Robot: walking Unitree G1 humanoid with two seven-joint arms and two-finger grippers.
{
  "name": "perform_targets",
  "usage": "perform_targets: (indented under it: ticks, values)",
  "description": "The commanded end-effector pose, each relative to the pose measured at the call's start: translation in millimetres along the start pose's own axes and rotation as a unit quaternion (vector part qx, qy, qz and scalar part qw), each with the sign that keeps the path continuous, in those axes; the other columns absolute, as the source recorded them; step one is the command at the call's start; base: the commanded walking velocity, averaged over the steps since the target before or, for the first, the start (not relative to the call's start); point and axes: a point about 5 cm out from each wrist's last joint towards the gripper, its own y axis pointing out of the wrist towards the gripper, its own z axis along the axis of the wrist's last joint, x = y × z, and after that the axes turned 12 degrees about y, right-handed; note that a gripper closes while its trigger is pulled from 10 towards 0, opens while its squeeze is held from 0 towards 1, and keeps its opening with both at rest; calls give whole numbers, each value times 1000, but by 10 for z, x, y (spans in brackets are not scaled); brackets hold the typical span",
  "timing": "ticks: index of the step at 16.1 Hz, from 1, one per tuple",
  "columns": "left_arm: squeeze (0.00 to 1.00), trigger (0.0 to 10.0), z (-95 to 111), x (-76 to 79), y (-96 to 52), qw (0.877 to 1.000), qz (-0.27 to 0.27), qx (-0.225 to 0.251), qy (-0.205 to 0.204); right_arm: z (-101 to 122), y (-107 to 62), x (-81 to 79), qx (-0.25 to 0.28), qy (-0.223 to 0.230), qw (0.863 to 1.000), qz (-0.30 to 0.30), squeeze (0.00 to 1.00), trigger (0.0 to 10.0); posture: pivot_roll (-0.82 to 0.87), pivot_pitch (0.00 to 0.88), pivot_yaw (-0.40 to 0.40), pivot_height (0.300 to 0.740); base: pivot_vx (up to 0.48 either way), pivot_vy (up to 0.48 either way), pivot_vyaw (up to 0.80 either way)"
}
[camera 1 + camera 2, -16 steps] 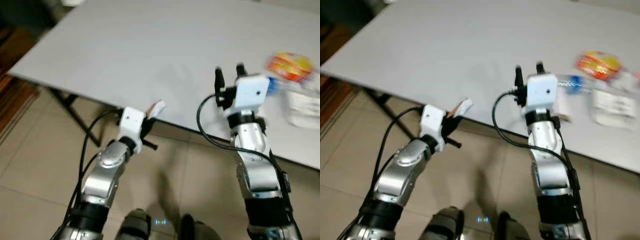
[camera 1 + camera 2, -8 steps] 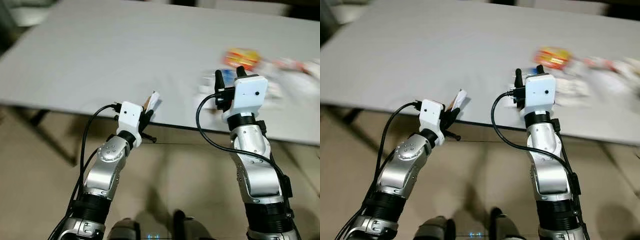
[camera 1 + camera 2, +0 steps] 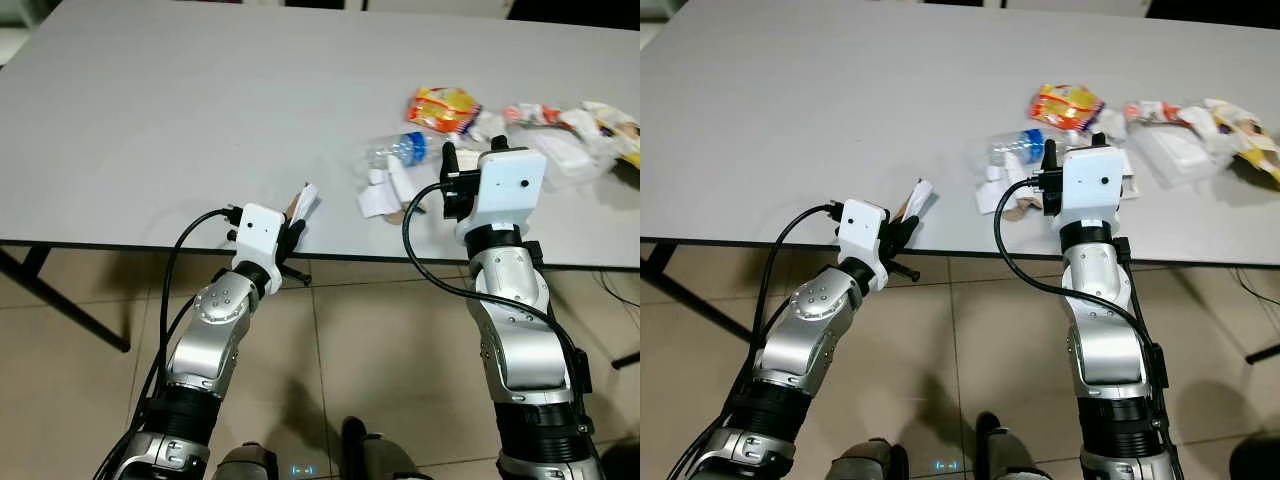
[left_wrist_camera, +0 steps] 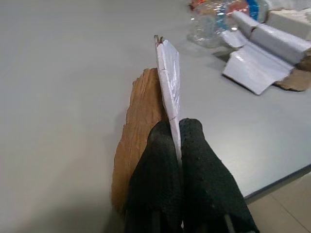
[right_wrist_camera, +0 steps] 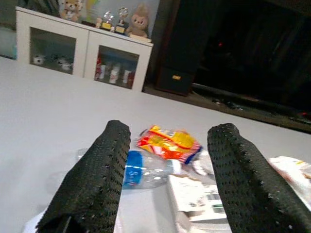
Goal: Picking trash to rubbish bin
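- The left gripper [image 3: 296, 216] sits at the near edge of the grey table [image 3: 180, 120], its fingers pinched tight on a folded white paper scrap [image 4: 169, 80] with a torn brown cardboard piece [image 4: 138, 126] lying against it; both stick up past the fingertips.
- The right gripper [image 5: 165, 165] hovers over the same near edge, further along, with its two fingers spread wide and nothing between them.
- The relation that matters, as I judge it: the litter pile lies straight ahead of the right jaws, just beyond the fingertips, so the right arm is plainly the nearer one; the left is well apart from the pile and already loaded.
- Closest to the right gripper lies crumpled white paper [image 3: 385, 190], with a brown scrap under its edge.
- Just beyond that is a crushed clear plastic bottle [image 3: 395, 152] with a blue label, on its side, its long axis running across the gripper's line of reach rather than along it.
- Beyond the bottle is a glossy red-and-yellow snack packet [image 3: 442, 106], puffed and wrinkled.
- Off to the right of the packet, more white wrappers [image 3: 1180, 150] and a yellow-edged one [image 3: 1245, 140] lie scattered.
- No rubbish bin can be made out.
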Motion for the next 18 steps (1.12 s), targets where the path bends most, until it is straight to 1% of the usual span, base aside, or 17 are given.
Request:
perform_targets:
  ticks: [1, 4, 8, 11, 13, 15, 18]
  values:
    - [0, 0, -18, 14, -5, 1000, -7, -1, 1, 42, 9, 28, 5, 9, 1000, -6, 1000, 10000, 266, 165, -8, 740, 0, 0, 0]
    - [0, 0, -31, 6, -22, 1000, -9, -3, 4, 13, 29, 27, -6, 11, 1000, -2, 1000, 10000, 270, 173, -3, 740, 0, 0, 0]
    - [0, 0, -56, -26, -92, 1000, -15, -11, 12, -112, 53, 46, -39, 20, 999, -2, 1000, 10000, 286, 214, 17, 740, 0, 0, 0]
    - [0, 0, -83, -72, -172, 999, -20, -22, 21, -273, 98, 136, -82, 18, 996, -8, 1000, 10000, 300, 246, 30, 740, 0, 0, 0]
    - [0, 0, -86, -92, -207, 999, -21, -24, 23, -332, 132, 204, -98, 23, 995, -11, 1000, 10000, 311, 259, 35, 740, 0, 0, 0]
    - [0, 0, -84, -118, -261, 999, -22, -30, 27, -431, 209, 295, -119, 26, 993, -2, 1000, 10000, 326, 271, 37, 740, 0, 0, 0]
    - [0, 0, -90, -133, -298, 999, -19, -35, 29, -464, 281, 296, -130, 31, 991, 15, 1000, 10000, 338, 281, 36, 740, 0, 0, 0]
